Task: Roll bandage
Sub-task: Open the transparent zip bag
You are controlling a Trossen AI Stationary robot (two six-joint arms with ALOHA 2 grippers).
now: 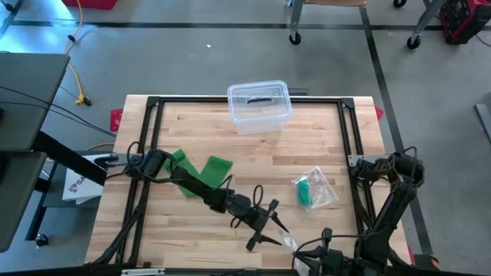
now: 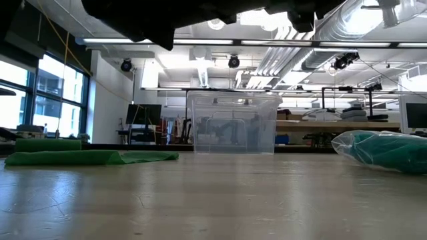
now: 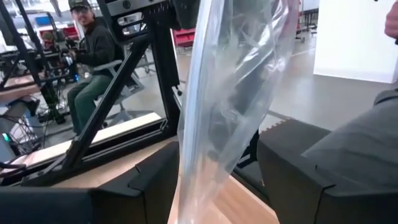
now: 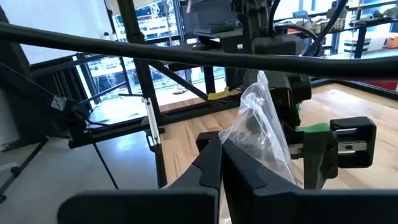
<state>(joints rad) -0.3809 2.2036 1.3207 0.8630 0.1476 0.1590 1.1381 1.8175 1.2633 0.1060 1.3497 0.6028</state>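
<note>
Two dark fingers of the left gripper (image 3: 217, 186) stand wide apart, with a thin clear plastic bag (image 3: 236, 93) hanging between them. Right gripper (image 4: 222, 163) fingers are pressed together on that bag's edge, near the wooden table's (image 1: 253, 153) front. Far behind lies the long green bandage (image 1: 196, 172), partly unrolled, on the left side.

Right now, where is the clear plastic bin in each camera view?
High view: clear plastic bin at the table's far edge, centre.
Low view: bin upright, mid-picture, at the back.
Left wrist view: not in it.
Right wrist view: not in it.
Shared landmark: green bandage, left of the bin.
</note>
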